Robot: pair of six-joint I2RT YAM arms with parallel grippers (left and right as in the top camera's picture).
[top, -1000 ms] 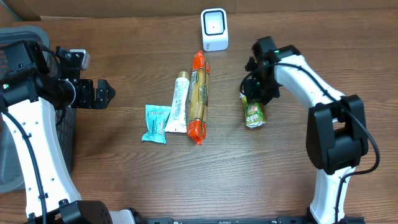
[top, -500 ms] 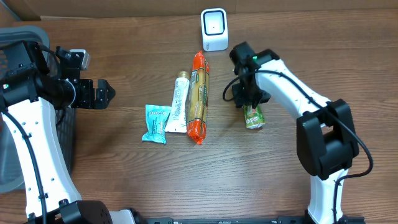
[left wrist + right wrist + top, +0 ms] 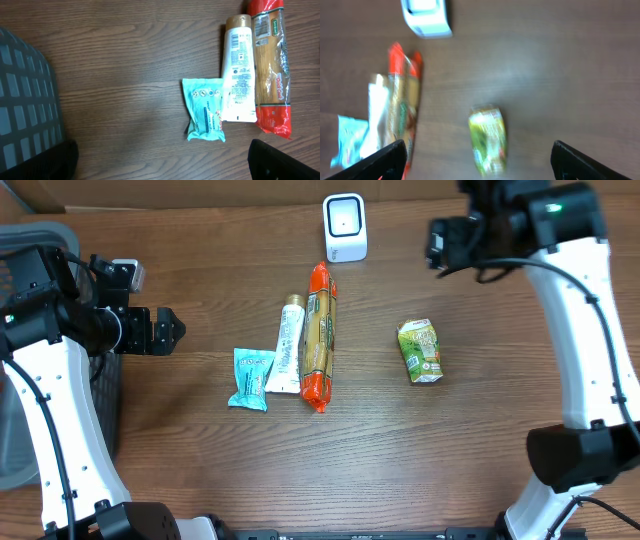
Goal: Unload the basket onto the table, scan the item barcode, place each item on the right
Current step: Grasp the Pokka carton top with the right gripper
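A green juice carton (image 3: 419,351) lies flat on the wooden table, right of centre, with nothing touching it. The white barcode scanner (image 3: 345,227) stands at the back centre. My right gripper (image 3: 452,240) hangs high above the back right, open and empty. In the blurred right wrist view the carton (image 3: 488,141) lies far below the wide-open right gripper (image 3: 480,162), and the scanner (image 3: 426,15) is at the top left. My left gripper (image 3: 170,330) stands open and empty at the left.
A red pasta pack (image 3: 319,335), a white tube (image 3: 288,345) and a teal wipes packet (image 3: 250,378) lie side by side left of the carton. A dark mesh basket (image 3: 30,250) stands at the left edge, behind the left arm.
The right gripper has opened, let go of the green carton and swung up and back to the right. The carton now lies free, slightly further right. The left arm is unchanged.
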